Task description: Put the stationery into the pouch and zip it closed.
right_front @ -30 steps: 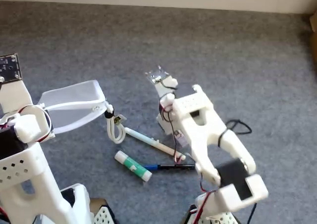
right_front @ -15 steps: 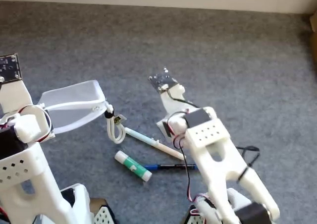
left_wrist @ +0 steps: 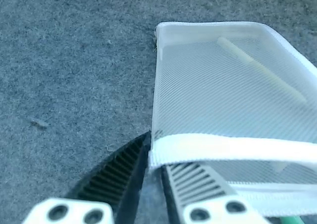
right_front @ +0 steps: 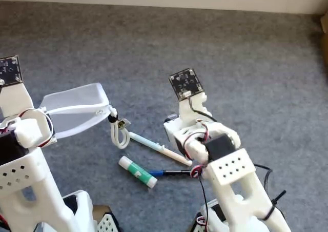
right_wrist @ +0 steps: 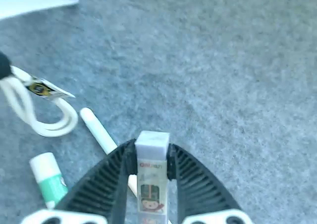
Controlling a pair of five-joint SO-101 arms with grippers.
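- Since the earlier frames, the right arm has lifted and its wrist has tipped up. Its camera board (right_front: 184, 83) now faces upward and sits farther from the pouch than it did. The left arm, the pouch and the loose stationery lie as they did.
- The right hand (right_wrist: 150, 157) is closed to a narrow gap on an eraser (right_wrist: 151, 142). It is a white block in a printed sleeve, pinched on both sides and sticking out past the fingertips. In the high view this hand (right_front: 174, 129) hangs just over the near end of the white pen.
- The white pen (right_wrist: 99, 132) lies on the grey bench (right_wrist: 237, 75) just beside the right hand, running away from it toward the pouch.
- A green-and-white glue stick (right_wrist: 47, 179) lies a little farther out on that side. A dark pen (right_front: 174, 173) lies close under the arm, its tip near the glue stick.
- Beyond the pen, a white cord loop (right_wrist: 44, 120) trails from the pouch's corner onto the bench.
- The left hand (left_wrist: 151, 149) is clamped on the white rim band of the pouch (left_wrist: 223, 85).
- The pouch (right_front: 77, 106) is pale translucent mesh, held up off the bench with its mouth gaping toward the robot's near side. It is well apart from the right hand.
- A pale thin stick shows through the mesh. Whether it is inside or behind cannot be told.
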